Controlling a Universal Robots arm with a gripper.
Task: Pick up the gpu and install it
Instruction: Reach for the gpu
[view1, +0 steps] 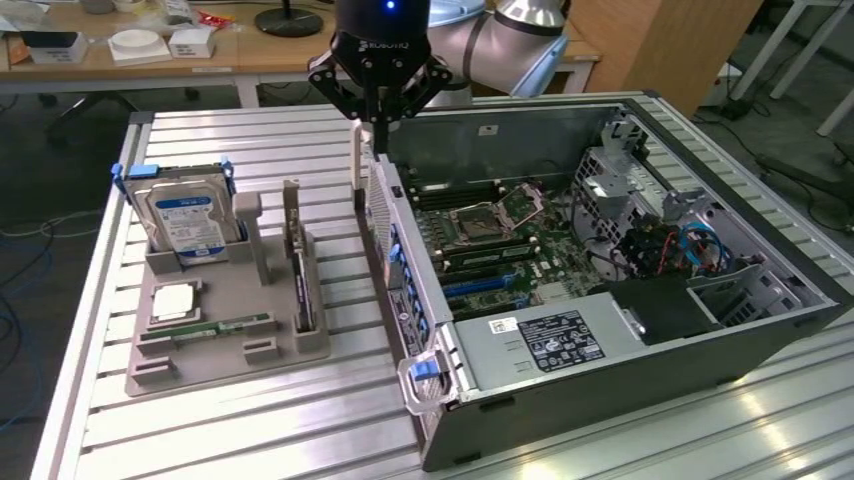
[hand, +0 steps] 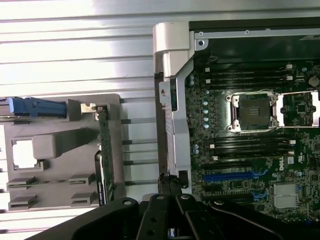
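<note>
My black gripper (view1: 378, 126) is pinched fully shut, with nothing visible between its fingertips. It is poised over the rim of the open dark-grey metal computer case (view1: 627, 400). The thin, dark rectangular gpu (view1: 299, 275) stands on edge in the grey plastic parts tray (view1: 214, 372), at about seven o'clock from me in the exterior view, well apart. It is not picked up yet, so I judge both lifting and installing are left.
</note>
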